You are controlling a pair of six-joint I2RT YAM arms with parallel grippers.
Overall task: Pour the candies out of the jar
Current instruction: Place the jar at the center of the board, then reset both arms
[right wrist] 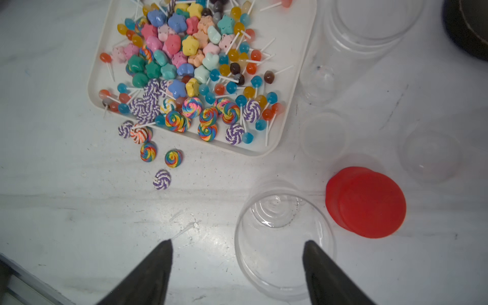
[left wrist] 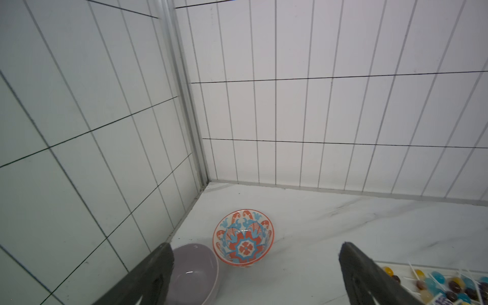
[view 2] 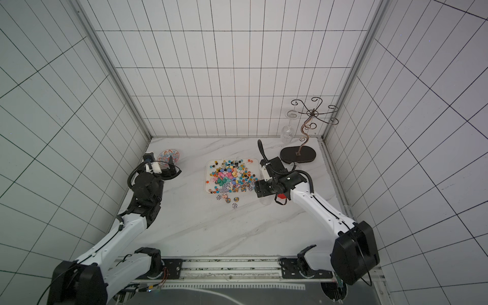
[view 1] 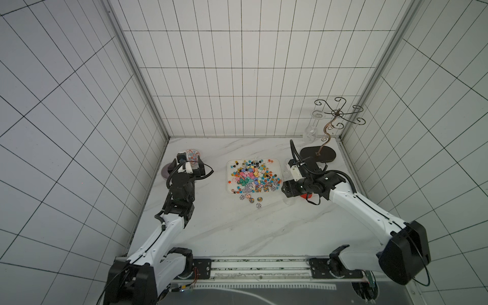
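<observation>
Right gripper (right wrist: pixel 237 242) wide, holds nothing; your finger (right wrist: pixel 327 274) hangs over empty jar (right wrist: pixel 282 232), crooked lift tips it. Candies (right wrist: pixel 173 158) off tray (right wrist: pixel 264 151) may roll. Left gripper (left wrist: pixel 254 245) wide too.

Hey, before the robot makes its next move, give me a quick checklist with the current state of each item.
1. Empty jar: ok, upright, nothing visible inside.
2. Open right hand: ok, spread wide over the jar.
3. All candies on the tray: not ok, several swirl discs lie on the table beside it.
4. Jar mouth clear of the red lid: ok, lid lies beside the jar.
5. Free left hand: ok, open, empty, near the patterned bowl.
</observation>
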